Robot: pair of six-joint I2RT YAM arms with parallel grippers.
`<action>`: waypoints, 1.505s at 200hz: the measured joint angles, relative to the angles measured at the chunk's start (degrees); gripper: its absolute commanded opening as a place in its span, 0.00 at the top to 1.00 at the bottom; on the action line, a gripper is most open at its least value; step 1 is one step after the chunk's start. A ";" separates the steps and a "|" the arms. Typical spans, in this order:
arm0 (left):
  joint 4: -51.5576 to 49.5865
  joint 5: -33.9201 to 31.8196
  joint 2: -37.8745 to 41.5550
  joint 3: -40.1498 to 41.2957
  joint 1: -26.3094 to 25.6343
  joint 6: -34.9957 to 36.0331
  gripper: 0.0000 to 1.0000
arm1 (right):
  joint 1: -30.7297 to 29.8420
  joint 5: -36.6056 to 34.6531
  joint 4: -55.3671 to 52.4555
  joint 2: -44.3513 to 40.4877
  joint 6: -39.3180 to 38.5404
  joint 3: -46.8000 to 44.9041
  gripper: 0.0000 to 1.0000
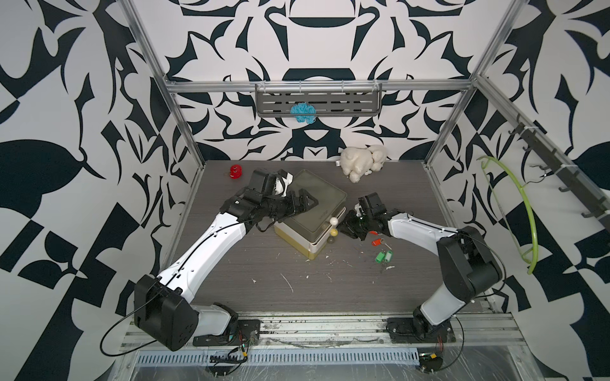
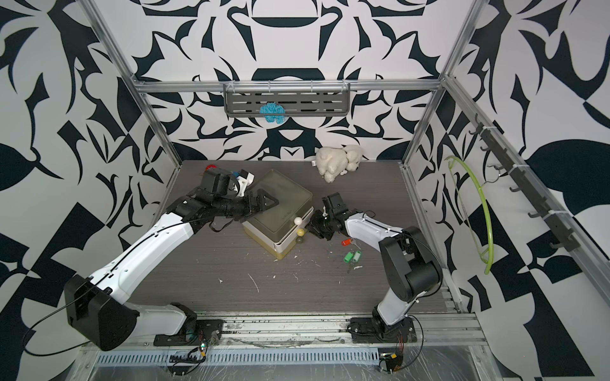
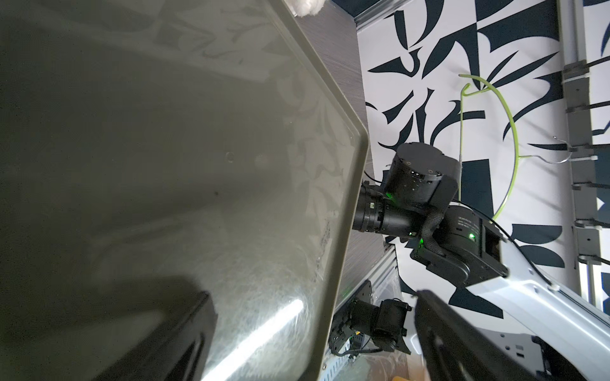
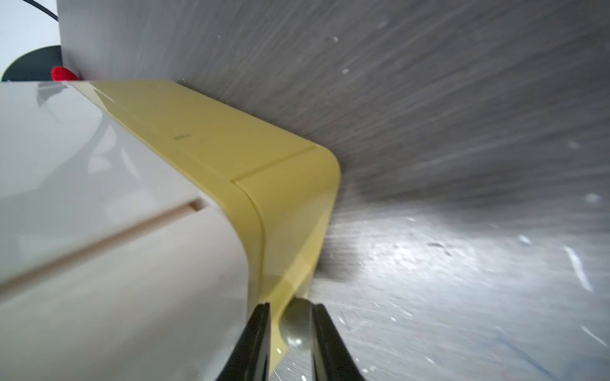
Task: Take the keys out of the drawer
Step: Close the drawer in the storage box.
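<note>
The small metal keys (image 1: 384, 256) on rings, with red and green oblong plastic tags, lie out on the dark grey wood-grain bench (image 1: 264, 283), just beside the right arm and apart from the little three-drawer plastic chest (image 1: 325, 194) of olive, white and yellow tiers; so the drawer's load looks to be out already. The right gripper (image 4: 291, 311) reaches low to the yellow bottom drawer (image 4: 287, 204), its fingers (image 4: 260, 333) closed either side of the round grey-green knob (image 4: 296, 326), pinching it, likely to work that drawer. The left gripper (image 1: 305, 202) lies over the chest's olive top, fingers spread and holding nothing, probably to keep the light chest from sliding. The bench is scuffed with white scratches and crumbs; black-and-white patterned walls (image 1: 66, 99) enclose it, with a white plush toy (image 1: 361, 161) at the back and a lime-green hanger (image 1: 525, 211) on the side rail.
</note>
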State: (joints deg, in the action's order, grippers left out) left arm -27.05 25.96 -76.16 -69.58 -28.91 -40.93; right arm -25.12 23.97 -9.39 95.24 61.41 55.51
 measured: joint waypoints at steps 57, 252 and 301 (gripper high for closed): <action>-1.01 -0.22 4.63 2.71 0.00 -0.52 0.01 | -2.84 -0.90 0.35 3.02 3.74 0.02 0.73; -1.86 -0.13 4.74 2.36 0.00 1.97 0.01 | -3.23 -6.08 1.33 -0.13 5.35 1.03 0.74; -1.90 -0.20 4.87 2.36 0.00 1.95 0.01 | -3.15 -6.25 4.00 -6.23 5.55 -1.33 0.71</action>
State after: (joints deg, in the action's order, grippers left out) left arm -28.95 25.76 -71.29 -67.22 -28.91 -38.98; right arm -28.27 17.72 -5.39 89.01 66.96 54.17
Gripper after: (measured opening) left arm 0.992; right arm 0.281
